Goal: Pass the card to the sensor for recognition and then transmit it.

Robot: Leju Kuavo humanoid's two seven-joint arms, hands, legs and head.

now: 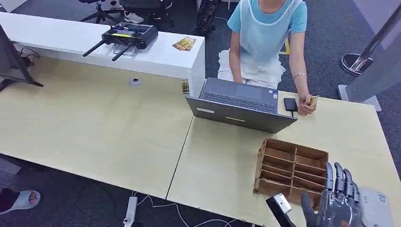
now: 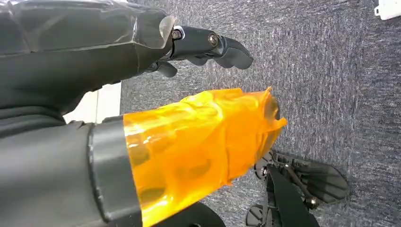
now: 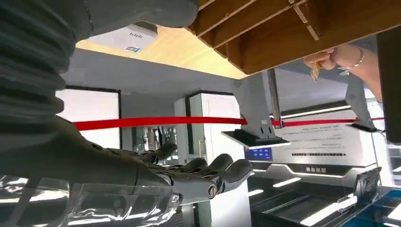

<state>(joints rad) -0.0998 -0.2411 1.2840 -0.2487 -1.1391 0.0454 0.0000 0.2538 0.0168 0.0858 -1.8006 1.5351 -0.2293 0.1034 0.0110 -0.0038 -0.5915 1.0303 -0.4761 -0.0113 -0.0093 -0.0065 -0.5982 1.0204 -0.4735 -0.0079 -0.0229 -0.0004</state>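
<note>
From the head view, the card is seen pinched in the person's hand, just beside the laptop on its far right side. The right hand is raised with fingers spread and nothing held, on the near side of the wooden organiser; the card is held beyond it.

In the left wrist view, the left hand hangs over carpet, fingers loosely extended and empty, so the right is judged nearer.

In the right wrist view, the spread fingers are confirmed empty, the card beyond the organiser.

The right hand at five o'clock is cut off by the frame's lower edge. The person's hand at two o'clock covers most of the card. The laptop screen faces away, unseen.
</note>
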